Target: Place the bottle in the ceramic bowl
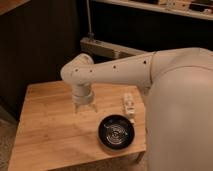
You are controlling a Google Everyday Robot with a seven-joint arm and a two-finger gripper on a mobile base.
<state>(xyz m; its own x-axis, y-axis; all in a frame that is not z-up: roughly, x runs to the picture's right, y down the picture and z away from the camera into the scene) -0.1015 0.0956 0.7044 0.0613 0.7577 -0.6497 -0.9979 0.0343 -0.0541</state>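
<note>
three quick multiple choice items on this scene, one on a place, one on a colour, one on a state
1. The bottle lies: A on the table beside the ceramic bowl; B inside that bowl; C on the floor.
2. The bowl is: A white; B red; C black.
3. The gripper is: A shut on the bottle; B open and empty above the table; C out of view.
Answers: 1 A, it rests on the wood near the rim; 2 C, glossy black inside; 3 B, fingers apart, nothing between them.
</note>
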